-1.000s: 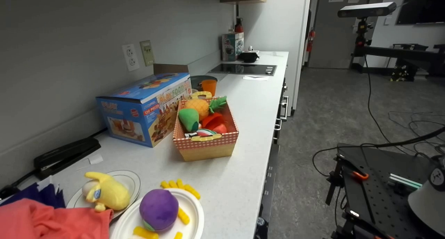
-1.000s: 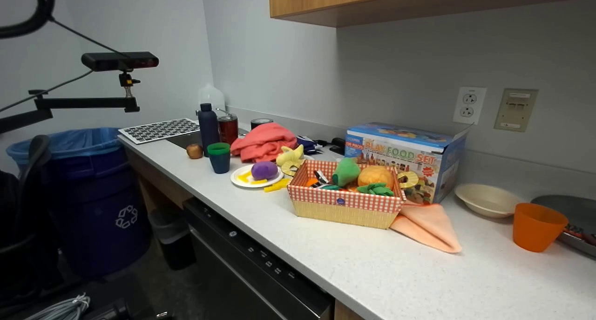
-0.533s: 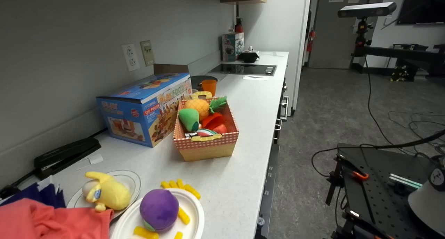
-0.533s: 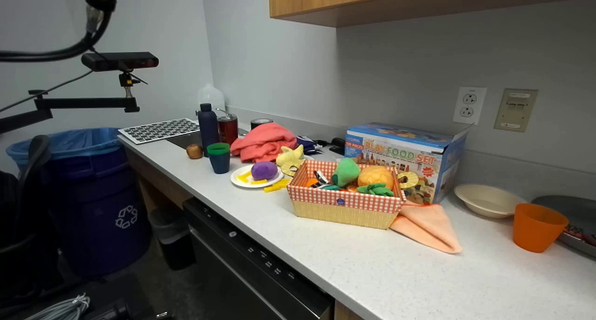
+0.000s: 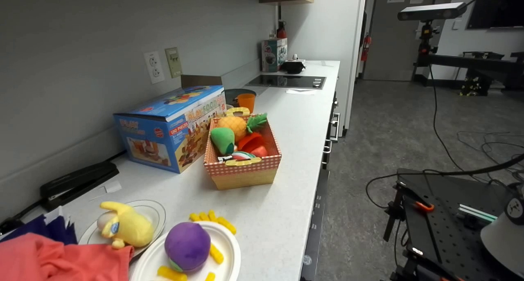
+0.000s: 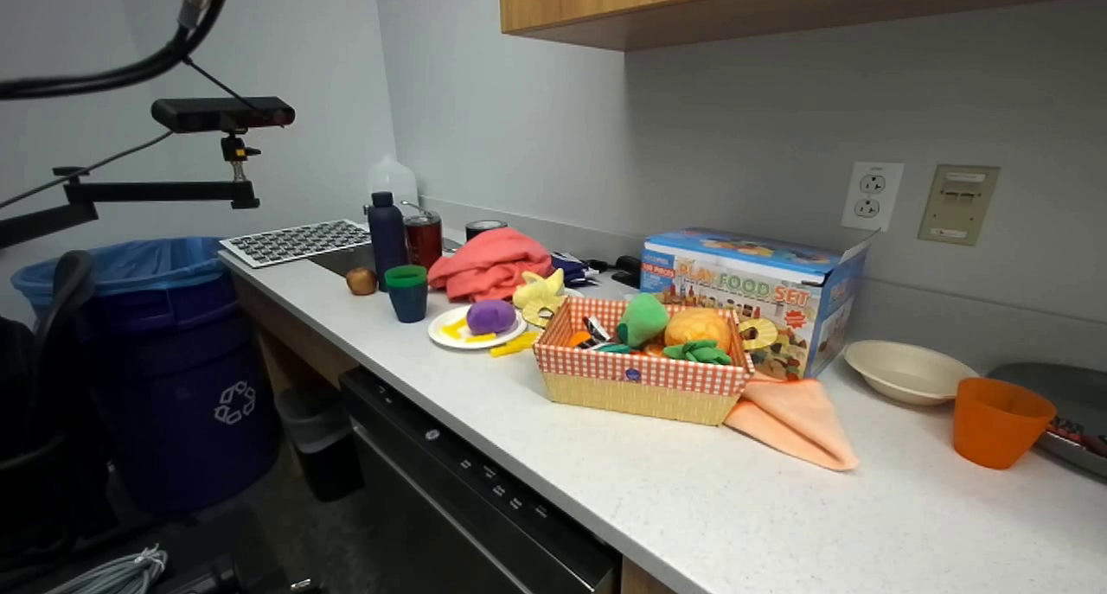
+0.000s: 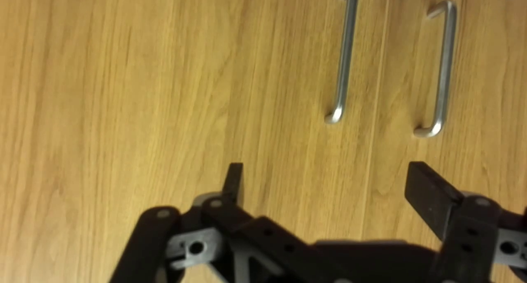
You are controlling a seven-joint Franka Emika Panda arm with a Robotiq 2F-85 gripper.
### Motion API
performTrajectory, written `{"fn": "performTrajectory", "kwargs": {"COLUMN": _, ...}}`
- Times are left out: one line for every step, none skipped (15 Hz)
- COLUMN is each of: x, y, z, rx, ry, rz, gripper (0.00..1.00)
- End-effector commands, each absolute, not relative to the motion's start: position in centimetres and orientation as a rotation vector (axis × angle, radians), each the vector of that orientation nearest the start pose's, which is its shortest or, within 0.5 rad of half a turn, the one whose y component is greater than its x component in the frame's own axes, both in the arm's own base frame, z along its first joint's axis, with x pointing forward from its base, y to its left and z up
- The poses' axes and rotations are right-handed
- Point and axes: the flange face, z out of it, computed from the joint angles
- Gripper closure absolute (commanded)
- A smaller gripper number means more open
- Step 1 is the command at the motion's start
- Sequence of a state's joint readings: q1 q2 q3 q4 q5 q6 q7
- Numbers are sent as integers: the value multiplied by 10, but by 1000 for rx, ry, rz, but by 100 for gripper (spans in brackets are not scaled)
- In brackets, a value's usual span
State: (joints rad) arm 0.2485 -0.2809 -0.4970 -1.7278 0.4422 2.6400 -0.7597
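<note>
My gripper (image 7: 325,164) is open and empty in the wrist view, its two black fingers wide apart. It faces a light wood cabinet front (image 7: 144,89). Two upright metal bar handles, the left one (image 7: 345,60) and the right one (image 7: 444,68), sit on either side of a thin door seam, beyond the fingertips. Neither finger appears to touch a handle; the distance to the wood is hard to tell. The wall cabinet (image 6: 692,10) shows at the top of an exterior view. The gripper itself is out of both exterior views.
Below, the counter (image 6: 553,438) holds a checkered basket (image 6: 644,391) of toy food, a play food box (image 6: 744,291), a plate with a purple toy (image 6: 490,316), an orange cup (image 6: 999,421) and a bottle (image 6: 387,239). Camera stands (image 5: 432,12) (image 6: 223,114) rise beside the counter.
The arm's thick black cable at the upper left of an exterior view has shifted to the right and down, then slightly up. Things on the counter have not moved.
</note>
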Motion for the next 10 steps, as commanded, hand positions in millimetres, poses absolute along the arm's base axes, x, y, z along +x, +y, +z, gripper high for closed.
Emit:
{"fn": "performTrajectory", "kwargs": {"x": 475, "y": -201, "z": 829, "rx": -2572, "ry": -240, "rz": -1972, "gripper": 0}}
{"fn": "performTrajectory", "kwargs": {"x": 472, "y": -205, "z": 831, "rx": -2568, "ry": -227, "rz": -1987, "gripper": 0}}
{"fn": "performTrajectory", "kwargs": {"x": 469, "y": -209, "z": 834, "rx": -2569, "ry": -207, "rz": -1996, "gripper": 0}}
{"fn": "performTrajectory", "kwargs": {"x": 465, "y": -213, "z": 835, "rx": -2571, "ry": -192, "rz": -2004, "gripper": 0}}
{"fn": "performTrajectory", "kwargs": {"x": 462, "y": -217, "z": 835, "rx": -2579, "ry": -172, "rz": -2004, "gripper": 0}}
{"fn": "performTrajectory", "kwargs": {"x": 460, "y": -220, "z": 836, "rx": -2585, "ry": -157, "rz": -1999, "gripper": 0}}
{"fn": "performTrajectory", "kwargs": {"x": 456, "y": -221, "z": 837, "rx": -2591, "ry": -135, "rz": -1982, "gripper": 0}}
{"fn": "performTrajectory", "kwargs": {"x": 454, "y": -223, "z": 837, "rx": -2595, "ry": -119, "rz": -1973, "gripper": 0}}
{"fn": "performTrajectory", "kwargs": {"x": 451, "y": -228, "z": 836, "rx": -2607, "ry": -88, "rz": -1955, "gripper": 0}}
{"fn": "performTrajectory", "kwargs": {"x": 457, "y": -223, "z": 830, "rx": -2602, "ry": -121, "rz": -1975, "gripper": 0}}
